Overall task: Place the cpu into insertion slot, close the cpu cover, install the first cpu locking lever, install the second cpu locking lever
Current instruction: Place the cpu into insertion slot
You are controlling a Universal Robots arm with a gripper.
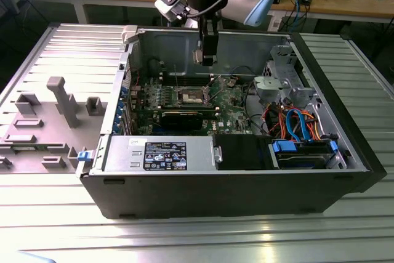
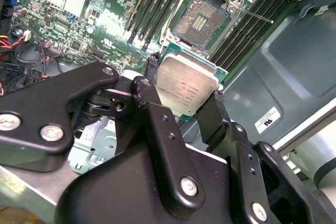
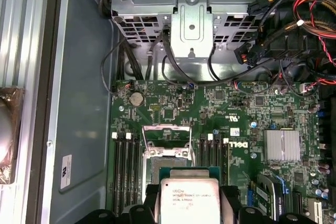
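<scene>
My gripper (image 1: 205, 58) hangs over the open computer case, shut on the cpu (image 2: 186, 88), a thin square chip with a silvery top. In both wrist views the black fingers (image 2: 214, 115) press on two opposite edges of the cpu (image 3: 189, 201). Just beyond the chip lies the insertion slot (image 2: 201, 20), its dark pin field bare inside a silver border on the green board. The slot (image 3: 160, 162) is partly hidden by the chip, which is still clear above the board. The cpu cover (image 3: 167, 131) stands swung up at the slot's far edge. A thin lever rod (image 2: 251, 15) lies beside the slot.
Long black memory slots (image 2: 152, 9) flank the socket on both sides. A black graphics card (image 1: 181, 117), a power supply (image 1: 160, 153), a metal drive cage (image 1: 288, 84) and loose coloured cables (image 1: 295, 121) crowd the case. A grey fixture plate (image 1: 55, 106) lies at the exterior view's left.
</scene>
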